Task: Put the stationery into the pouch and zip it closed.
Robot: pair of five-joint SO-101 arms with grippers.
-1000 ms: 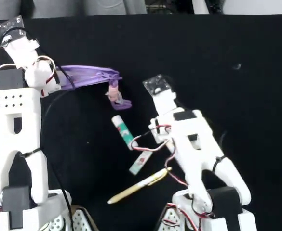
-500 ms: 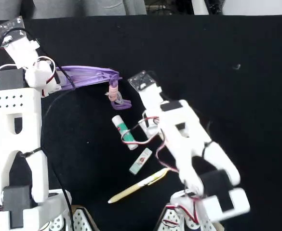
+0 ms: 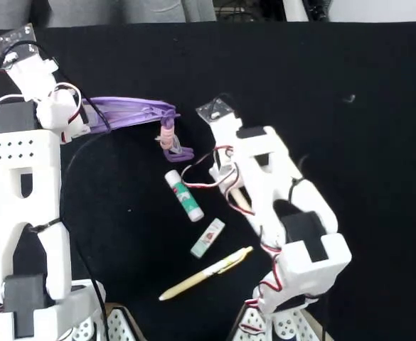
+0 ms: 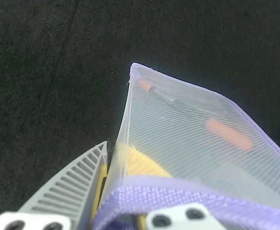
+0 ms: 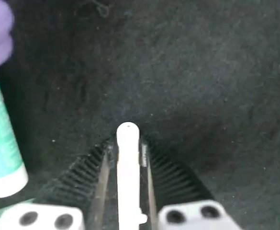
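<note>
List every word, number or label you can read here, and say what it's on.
No text is legible.
On the glue stick: label print, too blurred to read.
On the small packet: markings, too small to read.
On the yellow pen, pouch and white stick: no print visible.

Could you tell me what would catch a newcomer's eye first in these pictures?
The purple mesh pouch stands out first, held by the left gripper above the far left of the black table, orange shapes showing through it. Next comes the right gripper, shut on a slim white stick near the table's middle, with a green-and-white glue stick and a yellow pen lying loose beside it.
</note>
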